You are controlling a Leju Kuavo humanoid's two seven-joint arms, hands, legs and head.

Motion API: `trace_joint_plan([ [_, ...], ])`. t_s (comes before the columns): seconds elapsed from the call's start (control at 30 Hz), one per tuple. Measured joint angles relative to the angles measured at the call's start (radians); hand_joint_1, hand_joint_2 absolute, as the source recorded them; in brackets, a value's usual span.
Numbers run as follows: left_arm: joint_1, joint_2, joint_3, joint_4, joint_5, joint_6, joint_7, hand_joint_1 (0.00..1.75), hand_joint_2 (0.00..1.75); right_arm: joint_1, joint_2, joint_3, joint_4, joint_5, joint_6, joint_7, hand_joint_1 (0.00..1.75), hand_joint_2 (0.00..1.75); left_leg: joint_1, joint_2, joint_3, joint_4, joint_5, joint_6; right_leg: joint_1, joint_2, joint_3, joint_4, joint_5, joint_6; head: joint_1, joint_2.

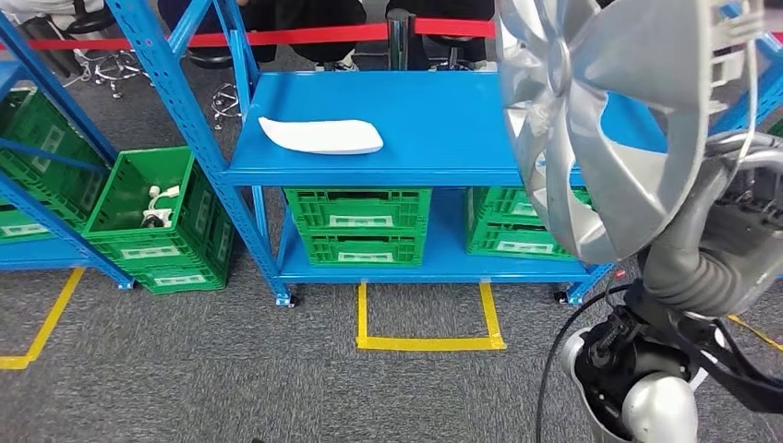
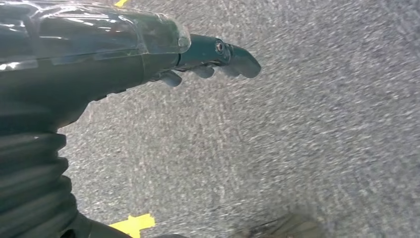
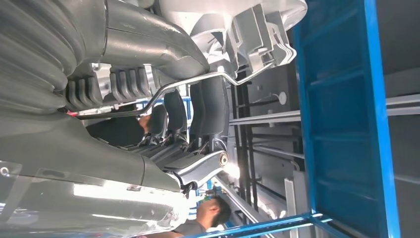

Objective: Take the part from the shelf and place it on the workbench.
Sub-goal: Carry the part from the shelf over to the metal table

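The blue shelf (image 1: 434,129) carries a white panel (image 1: 321,136) on top, with green crates (image 1: 358,224) beneath. The silver wheel cover (image 1: 600,101) is raised at the right, gripped by the right hand (image 3: 198,114). The left hand (image 2: 213,57) hangs empty over the carpet, fingers loosely extended.

No legible text, brand or number. Green crates (image 1: 358,224) under the blue shelf (image 1: 434,129) carry pale label strips (image 1: 361,221), print too small to read. Yellow tape square (image 1: 429,341) marks the floor.
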Motion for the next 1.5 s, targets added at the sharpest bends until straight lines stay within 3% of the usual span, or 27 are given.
trace_joint_plan([
  [0.03, 0.000, 0.000, -0.002, 0.000, 0.000, 0.000, 0.000, 0.00, 1.75, 0.000, 0.000, 0.001, 0.002, 0.003, 0.000, 0.001, 1.75, 1.75, 0.002, -0.001, -0.007, 0.059, -0.021, -0.004, 0.001, -0.001, -0.018, 0.005, 0.011, 0.000, -0.002, 0.000],
  [0.1, 0.000, 0.000, -0.005, 0.000, 0.000, 0.000, 0.000, 0.00, 1.75, 0.000, 0.000, 0.005, 0.006, 0.005, 0.000, 0.004, 1.75, 1.75, 0.006, -0.001, 0.012, 0.107, 0.010, -0.010, 0.000, -0.004, -0.059, 0.022, 0.029, 0.004, -0.006, 0.000],
  [0.17, -0.002, 0.000, -0.011, 0.000, -0.002, 0.000, -0.001, 0.00, 1.75, 0.000, 0.000, 0.008, 0.009, 0.005, 0.000, 0.012, 1.75, 1.75, 0.010, 0.000, 0.093, 0.036, 0.057, -0.012, -0.001, -0.005, -0.097, 0.045, 0.041, 0.011, -0.011, 0.000],
  [0.23, -0.006, 0.000, -0.018, -0.001, -0.005, 0.000, -0.003, 0.00, 1.75, -0.001, 0.000, 0.010, 0.011, 0.003, 0.000, 0.020, 1.75, 1.75, 0.010, 0.001, 0.198, -0.102, 0.037, -0.006, 0.000, -0.007, -0.126, 0.069, 0.050, 0.021, -0.020, 0.000],
  [0.3, -0.010, -0.001, -0.021, -0.002, -0.008, 0.000, -0.006, 0.00, 1.75, -0.003, 0.000, 0.012, 0.014, -0.003, 0.000, 0.023, 1.75, 1.75, 0.006, -0.001, 0.240, -0.180, 0.007, 0.006, 0.000, -0.010, -0.142, 0.080, 0.066, 0.032, -0.026, 0.000],
  [0.37, -0.009, -0.002, -0.024, -0.001, -0.009, 0.000, -0.006, 0.00, 1.75, -0.006, 0.001, 0.016, 0.017, -0.009, 0.000, 0.023, 1.75, 1.75, 0.007, -0.002, 0.221, -0.186, 0.019, 0.024, -0.002, -0.008, -0.158, 0.082, 0.076, 0.044, -0.027, 0.000],
  [0.4, -0.007, -0.002, -0.026, -0.001, -0.010, 0.000, -0.006, 0.00, 1.75, -0.008, 0.001, 0.019, 0.019, -0.012, 0.000, 0.023, 1.75, 1.75, 0.008, -0.001, 0.210, -0.186, 0.030, 0.032, -0.003, -0.006, -0.167, 0.094, 0.056, 0.050, -0.026, 0.000],
  [0.5, -0.007, -0.003, -0.035, 0.000, -0.010, 0.000, -0.004, 0.00, 1.75, -0.013, 0.000, 0.026, 0.026, -0.016, 0.000, 0.022, 1.75, 1.75, 0.009, 0.000, 0.170, -0.188, 0.067, 0.048, -0.008, 0.000, -0.193, 0.233, -0.088, 0.064, -0.017, 0.000],
  [0.53, -0.007, -0.002, -0.037, 0.000, -0.010, 0.000, -0.003, 0.00, 1.75, -0.014, 0.001, 0.028, 0.029, -0.017, 0.000, 0.022, 1.75, 1.75, 0.007, 0.000, 0.156, -0.188, 0.079, 0.050, -0.009, 0.000, -0.195, 0.291, -0.121, 0.065, -0.012, 0.000],
  [0.6, -0.007, 0.000, -0.039, 0.000, -0.010, -0.001, 0.000, 0.00, 1.75, -0.016, 0.001, 0.032, 0.033, -0.017, 0.000, 0.022, 1.75, 1.75, 0.003, 0.002, 0.126, -0.186, 0.102, 0.050, -0.008, 0.001, -0.172, 0.340, -0.110, 0.062, -0.004, 0.000],
  [0.63, -0.007, 0.001, -0.041, 0.000, -0.010, -0.003, 0.002, 0.00, 1.75, -0.017, 0.001, 0.034, 0.035, -0.016, 0.000, 0.022, 1.75, 1.75, 0.001, 0.002, 0.111, -0.186, 0.114, 0.049, -0.008, 0.002, -0.143, 0.320, -0.082, 0.057, 0.000, 0.000],
  [0.7, -0.007, 0.002, -0.045, 0.000, -0.010, -0.009, 0.005, 0.00, 1.75, -0.018, 0.001, 0.038, 0.038, -0.016, 0.000, 0.021, 1.75, 1.75, -0.003, 0.003, 0.087, -0.185, 0.136, 0.045, -0.003, 0.006, -0.045, 0.200, -0.044, 0.044, 0.008, 0.000],
  [0.77, -0.008, 0.003, -0.046, 0.000, -0.010, -0.019, 0.007, 0.00, 1.75, -0.019, 0.001, 0.040, 0.040, -0.015, 0.000, 0.020, 1.75, 1.75, -0.008, 0.005, 0.072, -0.184, 0.159, 0.038, 0.002, 0.009, 0.044, 0.063, -0.051, 0.030, 0.012, 0.000],
  [0.8, -0.008, 0.003, -0.046, 0.000, -0.009, -0.025, 0.008, 0.00, 1.75, -0.018, 0.001, 0.042, 0.040, -0.014, 0.000, 0.019, 1.75, 1.75, -0.009, 0.008, 0.065, -0.186, 0.171, 0.032, 0.004, 0.010, 0.064, 0.024, -0.056, 0.025, 0.011, 0.000],
  [0.87, -0.005, 0.003, -0.047, 0.000, -0.009, -0.031, 0.010, 0.00, 1.75, -0.016, 0.002, 0.047, 0.042, -0.010, 0.000, 0.018, 1.75, 1.75, -0.011, 0.011, 0.050, -0.187, 0.186, 0.021, 0.004, 0.007, 0.054, 0.002, -0.047, 0.017, 0.007, 0.000],
  [0.93, -0.002, 0.004, -0.047, 0.000, -0.009, -0.034, 0.013, 0.00, 1.75, -0.012, 0.003, 0.050, 0.044, -0.006, 0.000, 0.018, 1.75, 1.75, -0.010, 0.009, 0.032, -0.145, 0.131, 0.009, 0.001, 0.002, 0.034, -0.005, -0.026, 0.005, -0.002, 0.000],
  [1.0, -0.002, 0.004, -0.047, 0.000, -0.010, -0.035, 0.014, 0.00, 1.75, -0.010, 0.004, 0.052, 0.046, -0.003, 0.000, 0.018, 1.75, 1.75, -0.005, 0.003, 0.008, -0.031, 0.023, 0.001, 0.003, 0.000, 0.007, 0.001, -0.004, -0.005, -0.015, 0.000],
  [1.03, -0.002, 0.004, -0.048, 0.000, -0.010, -0.036, 0.015, 0.00, 1.75, -0.010, 0.005, 0.053, 0.047, -0.002, 0.000, 0.019, 1.75, 1.75, -0.004, 0.001, -0.002, 0.033, -0.014, -0.001, 0.005, -0.001, -0.010, 0.007, 0.005, -0.007, -0.019, 0.000],
  [1.07, -0.003, 0.004, -0.048, 0.000, -0.011, -0.039, 0.015, 0.00, 1.75, -0.009, 0.005, 0.054, 0.048, 0.000, 0.000, 0.019, 1.75, 1.75, -0.004, 0.000, -0.005, 0.083, -0.027, -0.002, 0.008, -0.002, -0.029, 0.015, 0.014, -0.008, -0.021, 0.000],
  [1.13, -0.003, 0.004, -0.050, 0.000, -0.011, -0.043, 0.017, 0.00, 1.75, -0.008, 0.005, 0.056, 0.049, 0.000, 0.000, 0.021, 1.75, 1.75, -0.005, 0.000, 0.031, 0.094, 0.011, 0.003, 0.013, -0.003, -0.068, 0.033, 0.028, -0.009, -0.024, 0.000],
  [1.2, -0.004, 0.005, -0.052, 0.000, -0.011, -0.043, 0.017, 0.00, 1.75, -0.005, 0.005, 0.057, 0.050, -0.004, 0.000, 0.023, 1.75, 1.75, -0.011, -0.001, 0.127, -0.011, 0.048, 0.020, 0.018, -0.003, -0.100, 0.051, 0.040, -0.008, -0.025, 0.000],
  [1.27, -0.006, 0.007, -0.053, 0.000, -0.011, -0.044, 0.017, 0.00, 1.75, -0.002, 0.005, 0.059, 0.050, -0.008, 0.000, 0.022, 1.75, 1.75, -0.019, -0.001, 0.222, -0.146, 0.034, 0.037, 0.021, -0.006, -0.118, 0.063, 0.054, -0.002, -0.025, 0.000],
  [1.3, -0.007, 0.007, -0.053, 0.000, -0.011, -0.044, 0.017, 0.00, 1.75, -0.001, 0.005, 0.059, 0.050, -0.010, 0.000, 0.022, 1.75, 1.75, -0.023, -0.001, 0.247, -0.187, 0.025, 0.042, 0.020, -0.008, -0.123, 0.065, 0.062, 0.002, -0.024, 0.000],
  [1.37, -0.007, 0.006, -0.054, 0.000, -0.011, -0.045, 0.017, 0.00, 1.75, -0.001, 0.005, 0.062, 0.050, -0.014, 0.000, 0.021, 1.75, 1.75, -0.021, -0.002, 0.247, -0.215, 0.032, 0.046, 0.019, -0.009, -0.132, 0.064, 0.074, 0.010, -0.027, 0.000],
  [1.4, -0.007, 0.005, -0.054, 0.000, -0.011, -0.045, 0.018, 0.00, 1.75, 0.000, 0.005, 0.063, 0.051, -0.016, 0.000, 0.020, 1.75, 1.75, -0.017, -0.002, 0.240, -0.222, 0.042, 0.051, 0.019, -0.006, -0.140, 0.071, 0.062, 0.016, -0.027, 0.000],
  [1.43, -0.007, 0.004, -0.054, 0.000, -0.011, -0.046, 0.019, 0.00, 1.75, 0.000, 0.005, 0.065, 0.052, -0.015, 0.000, 0.020, 1.75, 1.75, -0.013, -0.001, 0.231, -0.228, 0.054, 0.055, 0.017, -0.002, -0.150, 0.093, 0.033, 0.023, -0.026, 0.000],
  [1.5, -0.008, 0.002, -0.054, 0.000, -0.011, -0.046, 0.020, 0.00, 1.75, 0.001, 0.006, 0.070, 0.056, -0.014, 0.000, 0.021, 1.75, 1.75, -0.009, -0.001, 0.207, -0.232, 0.077, 0.061, 0.009, 0.004, -0.171, 0.191, -0.064, 0.040, -0.021, 0.000],
])
